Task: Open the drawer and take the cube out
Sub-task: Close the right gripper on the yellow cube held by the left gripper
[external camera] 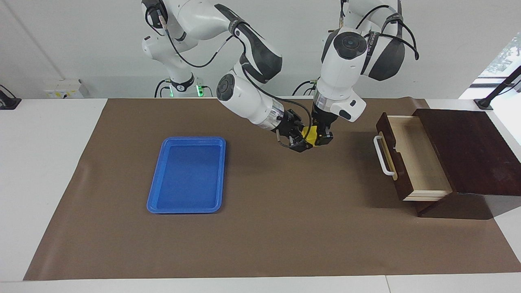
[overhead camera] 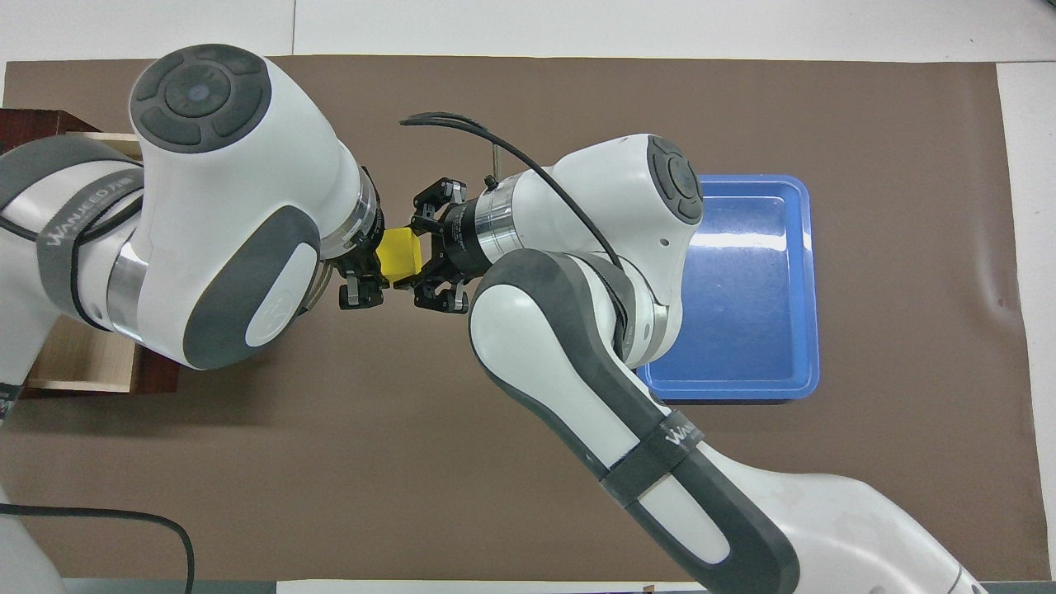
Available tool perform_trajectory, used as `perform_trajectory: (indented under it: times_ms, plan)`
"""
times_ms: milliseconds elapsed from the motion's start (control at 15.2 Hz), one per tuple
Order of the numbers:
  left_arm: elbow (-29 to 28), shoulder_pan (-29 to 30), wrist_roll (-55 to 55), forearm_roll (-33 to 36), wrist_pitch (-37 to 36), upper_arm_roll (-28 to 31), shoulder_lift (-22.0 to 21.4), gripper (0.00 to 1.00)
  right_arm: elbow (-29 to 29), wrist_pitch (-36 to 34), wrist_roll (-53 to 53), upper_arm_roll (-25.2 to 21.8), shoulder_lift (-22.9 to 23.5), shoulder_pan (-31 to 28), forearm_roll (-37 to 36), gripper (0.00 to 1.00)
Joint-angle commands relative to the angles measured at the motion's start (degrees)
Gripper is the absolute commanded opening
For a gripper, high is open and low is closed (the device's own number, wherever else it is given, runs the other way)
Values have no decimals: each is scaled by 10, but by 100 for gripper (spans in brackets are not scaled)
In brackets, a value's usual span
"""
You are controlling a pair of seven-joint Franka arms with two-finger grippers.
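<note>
Small bright yellow smooth-faced cube [external camera: 310,136] clamped from both sides above brown matte table cover [external camera: 285,228]. Left gripper [external camera: 321,139] vertical, fingers closed on it; right gripper [external camera: 300,140] angled in, likewise closed on it.

obstacles: tray [external camera: 188,175], open drawer [external camera: 411,156] | free: mat [external camera: 285,228] between

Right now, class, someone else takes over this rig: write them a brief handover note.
Left end effector: shut on the cube, in the air over the mat between drawer and blue tray.
Right end effector: shut on the cube from the tray's side.
Drawer: pulled open, nothing visible inside.
Done: drawer opened, cube out.
Left: probably the left lets go to finish the handover; where the cube goes next is not shown.
</note>
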Motion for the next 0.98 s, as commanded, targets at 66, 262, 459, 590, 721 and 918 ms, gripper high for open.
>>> perform_trajectory:
  times_ms: [66,262,459,590,721,918]
  plan:
    - [-3,-5,-11,-4,10,7,-2,0,11,-2,17,2,2,1,-1,0]
    - [-1,-5,-10,-4,11,7,-1,0,11,-3,16,2,2,-1,-1,0]
    - [-1,-5,-10,-4,13,7,-1,0,11,-5,16,2,2,-3,-1,0]
    - [-1,-5,-10,-4,14,7,-1,0,12,-6,16,2,2,-4,-1,0]
    - [-1,-5,-9,-1,17,7,-2,75,12,-6,16,3,2,-4,-1,0]
    - [0,-5,-3,1,15,7,-5,100,12,-9,16,3,2,-6,-1,0]
